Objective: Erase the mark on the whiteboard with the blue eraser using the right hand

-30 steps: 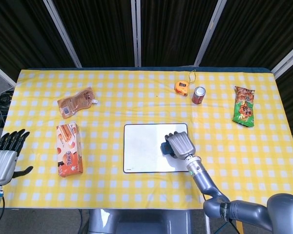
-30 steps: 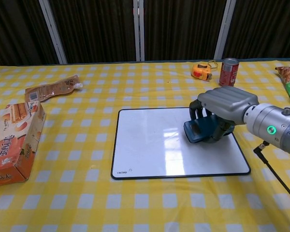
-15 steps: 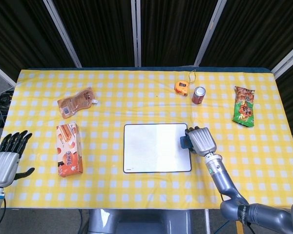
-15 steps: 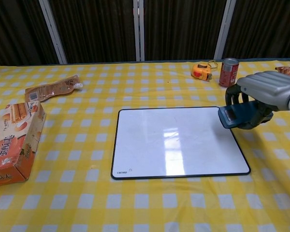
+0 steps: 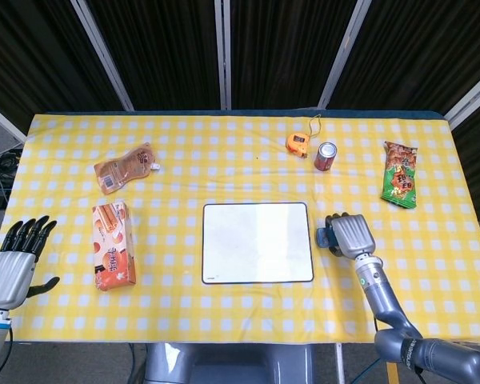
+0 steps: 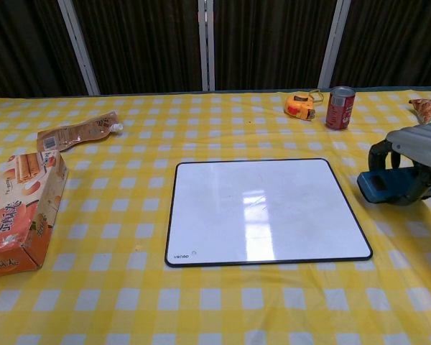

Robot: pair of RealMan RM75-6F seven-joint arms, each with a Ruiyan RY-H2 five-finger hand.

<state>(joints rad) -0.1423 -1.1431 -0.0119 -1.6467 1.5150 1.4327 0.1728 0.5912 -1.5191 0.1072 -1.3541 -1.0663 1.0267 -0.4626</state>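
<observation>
The whiteboard (image 5: pixel 258 242) (image 6: pixel 262 210) lies flat in the middle of the yellow checked table, and its white face shows no mark. To its right, off the board, my right hand (image 5: pixel 351 234) (image 6: pixel 415 162) grips the blue eraser (image 5: pixel 326 238) (image 6: pixel 381 187) low over the tablecloth. My left hand (image 5: pixel 14 267) hovers over the table's left edge with fingers spread, holding nothing; the chest view does not show it.
An orange snack box (image 5: pixel 113 246) (image 6: pixel 18 210) and a brown pouch (image 5: pixel 126 167) (image 6: pixel 77 131) lie left of the board. A tape measure (image 5: pixel 298 143) (image 6: pixel 300 106) and red can (image 5: pixel 326 156) (image 6: pixel 340 107) stand behind it. A green snack bag (image 5: pixel 400 174) lies far right.
My right hand carried the eraser rightward across the whiteboard and off its right edge onto the tablecloth side. The left hand barely shifted.
</observation>
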